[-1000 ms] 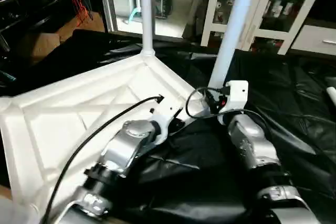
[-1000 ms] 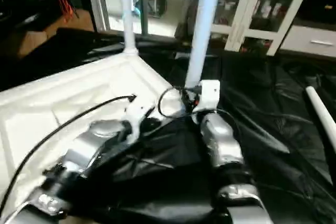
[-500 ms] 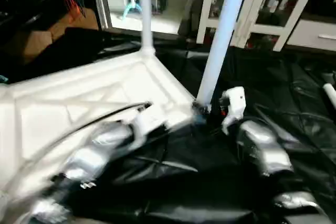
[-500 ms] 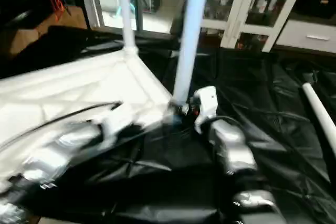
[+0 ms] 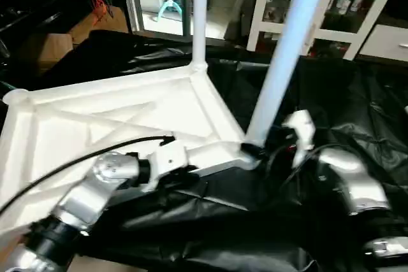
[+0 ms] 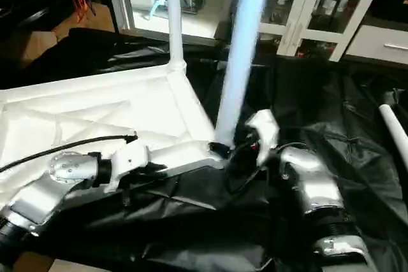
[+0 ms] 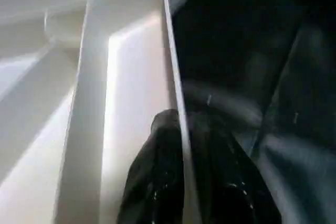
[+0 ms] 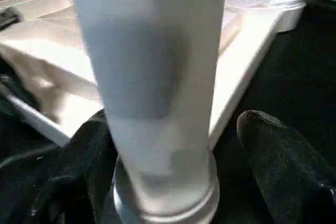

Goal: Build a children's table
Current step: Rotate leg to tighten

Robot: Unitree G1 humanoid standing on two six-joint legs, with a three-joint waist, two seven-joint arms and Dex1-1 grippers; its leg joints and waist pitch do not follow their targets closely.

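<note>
Right gripper (image 8: 173,182) open, fingers (image 8: 278,156) standing either side of near leg (image 5: 280,74) at its base, not pressing it; I judge leg seated in near-right corner socket, so grip no longer needed. Left gripper (image 7: 181,166) pinches tabletop's near rim, one finger each side, I think to steady it. Tabletop (image 5: 95,125) lies underside up on black sheet (image 5: 357,106). Far leg (image 5: 199,17) upright in far corner. Spare leg (image 6: 392,125) lies at right.
</note>
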